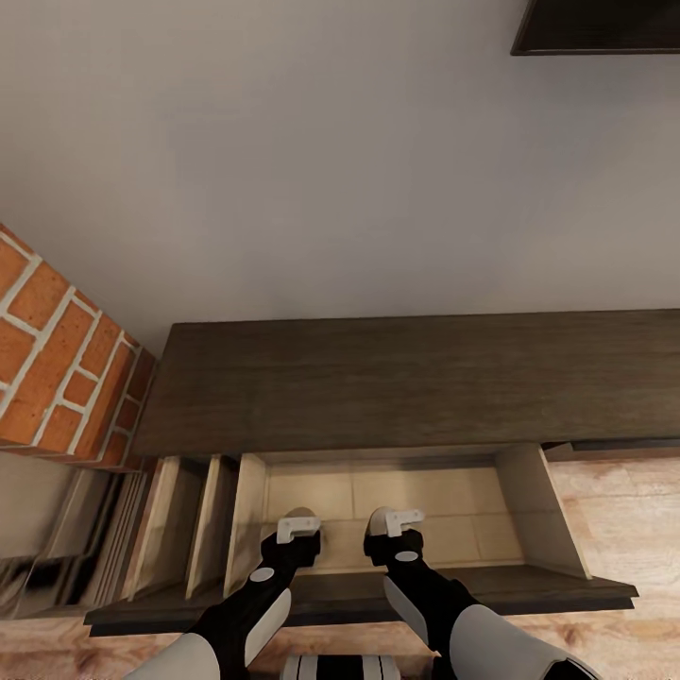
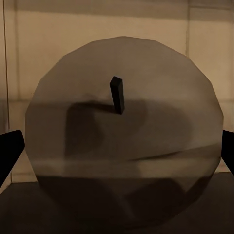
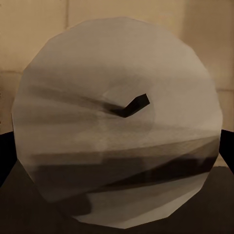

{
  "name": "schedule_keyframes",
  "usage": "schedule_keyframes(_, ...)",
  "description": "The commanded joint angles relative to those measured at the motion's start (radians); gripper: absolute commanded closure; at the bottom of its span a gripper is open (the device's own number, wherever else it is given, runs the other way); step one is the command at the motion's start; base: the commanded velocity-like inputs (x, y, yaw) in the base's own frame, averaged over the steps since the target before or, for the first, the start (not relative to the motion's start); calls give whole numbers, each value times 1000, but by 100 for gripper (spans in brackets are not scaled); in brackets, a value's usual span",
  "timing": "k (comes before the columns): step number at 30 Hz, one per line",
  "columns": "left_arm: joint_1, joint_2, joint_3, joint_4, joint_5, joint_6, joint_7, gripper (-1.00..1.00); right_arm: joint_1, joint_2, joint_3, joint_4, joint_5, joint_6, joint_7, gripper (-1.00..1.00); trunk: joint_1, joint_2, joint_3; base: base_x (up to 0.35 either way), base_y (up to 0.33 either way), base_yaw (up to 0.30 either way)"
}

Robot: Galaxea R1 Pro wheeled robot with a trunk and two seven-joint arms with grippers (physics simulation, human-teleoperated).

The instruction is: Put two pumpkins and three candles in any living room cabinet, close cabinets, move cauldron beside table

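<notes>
From the head camera, the long dark cabinet (image 1: 406, 382) stands against the pale wall beside a brick fireplace (image 1: 57, 349), and its wide drawer (image 1: 557, 515) is pulled out over the wooden floor (image 1: 628, 515). Both arms reach down into the drawer's pale interior: the left pincer (image 1: 297, 529) and right pincer (image 1: 397, 524) sit side by side, their loads hidden from this angle. The wrist cameras show what the head view cannot. In the left wrist view a beige candle (image 2: 124, 146) with an upright dark wick sits between the dark fingers (image 2: 9, 151) at either edge, so the left pincer is pinching it. In the right wrist view a second candle (image 3: 117, 126), wick bent, is pinched likewise by the right pincer, above the drawer's floor.
</notes>
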Motion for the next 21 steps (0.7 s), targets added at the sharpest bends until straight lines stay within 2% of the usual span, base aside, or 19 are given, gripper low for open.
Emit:
schedule_keyframes(1, 0, 0, 0, 0, 0, 0, 0, 100, 0, 0, 0, 0, 1, 0, 0, 100, 0, 0, -1, 0, 0, 0)
schedule_keyframes(12, 0, 1, 1, -24, 0, 0, 0, 100, 0, -1, 0, -25, 1, 0, 2, 100, 0, 0, -11, 0, 0, 0)
schedule_keyframes(21, 0, 1, 2, -26, 0, 0, 1, 100, 0, -2, 2, -32, 1, 1, 1, 100, 0, 0, -11, 0, 0, 61)
